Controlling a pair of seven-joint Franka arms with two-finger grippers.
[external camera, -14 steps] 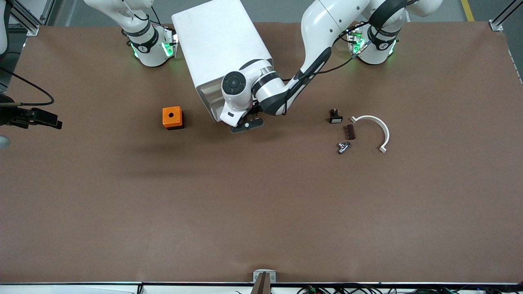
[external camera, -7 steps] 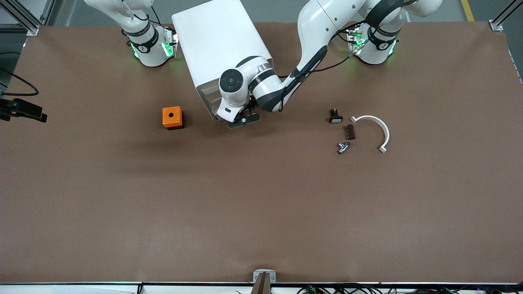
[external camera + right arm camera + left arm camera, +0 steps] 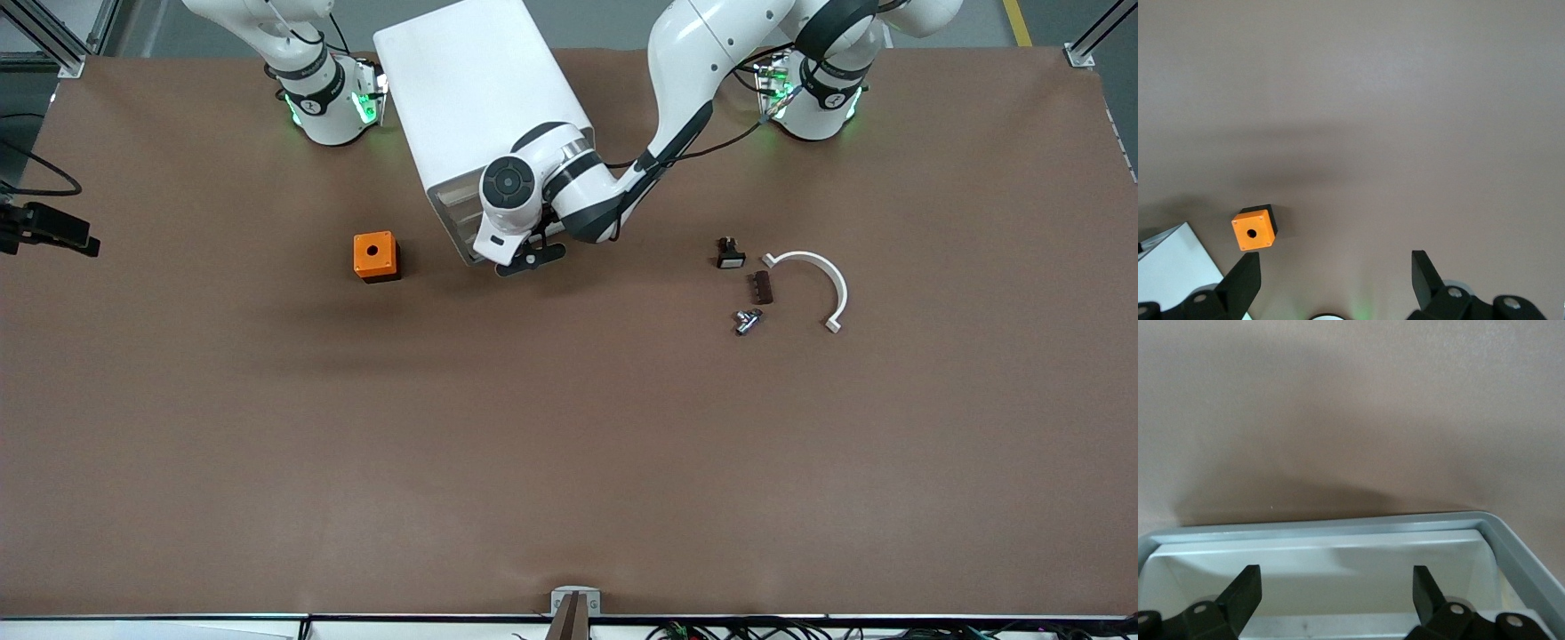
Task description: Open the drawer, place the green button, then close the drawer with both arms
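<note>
The white cabinet stands near the arms' bases, its stacked drawer fronts facing the front camera. My left gripper is at those fronts. In the left wrist view it is open, its fingers wide apart over one drawer's pale rim and white hollow, with nothing between them. How far that drawer is out I cannot tell. The tiny button lies on the table toward the left arm's end. My right gripper hangs open and empty high over the table.
An orange box with a round hole sits beside the cabinet toward the right arm's end, also in the right wrist view. Near the button lie a black switch, a brown block and a white arc.
My left gripper has moved in closer to the cabinet's drawer fronts. A black part at the front view's edge by the right arm's end has drawn back toward that edge.
</note>
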